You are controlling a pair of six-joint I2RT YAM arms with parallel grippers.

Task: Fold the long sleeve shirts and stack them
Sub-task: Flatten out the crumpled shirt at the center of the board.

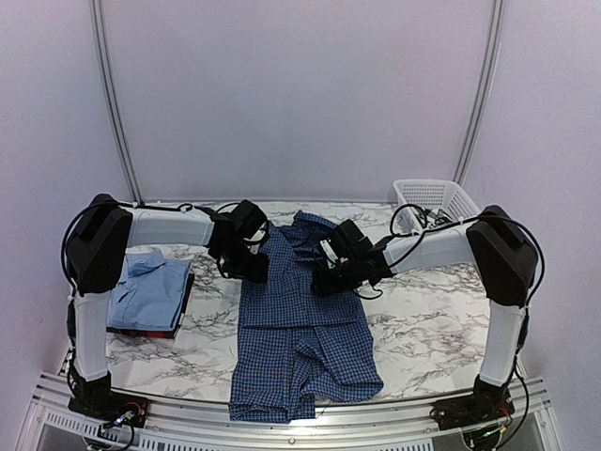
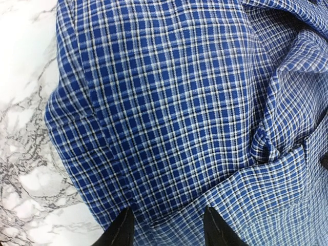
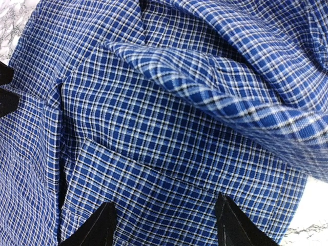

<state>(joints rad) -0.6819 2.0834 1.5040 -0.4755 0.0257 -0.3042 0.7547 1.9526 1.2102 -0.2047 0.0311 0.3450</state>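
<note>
Navy checked shirt (image 1: 300,329): lies spread on the marble table (image 1: 441,319) between the two arms, collar end away from the arm bases, hem at the near edge. The lower half is fairly flat; the upper part is bunched.
Top view only: a folded light blue shirt (image 1: 150,287) lies well left of the navy shirt. It sits on a dark red shirt (image 1: 155,331), of which only the near and right edges show. A white basket (image 1: 432,197) stands beyond the navy shirt's right side, at the far corner.
Left wrist view only: the navy shirt's left edge runs diagonally over bare marble (image 2: 25,128), with deep folds at upper right.
Right wrist view only: a thick rolled fold crosses the cloth, with a flat seamed panel beneath it. Two dark tips show at the left border; what they belong to cannot be told.
Left arm: upper link upright, forearm reaching level inward towards the navy shirt.
Left gripper (image 1: 252,268): at the shirt's upper left edge. Seen from the wrist (image 2: 166,230), the fingers (image 2: 123,230) are spread apart over the cloth, grasping nothing.
Right arm: mirrors the left, forearm sloping down inward from its side.
Right gripper (image 1: 324,277): over the shirt's upper middle. Seen from the wrist (image 3: 166,225), the fingers (image 3: 97,228) are wide apart above flat cloth, released.
</note>
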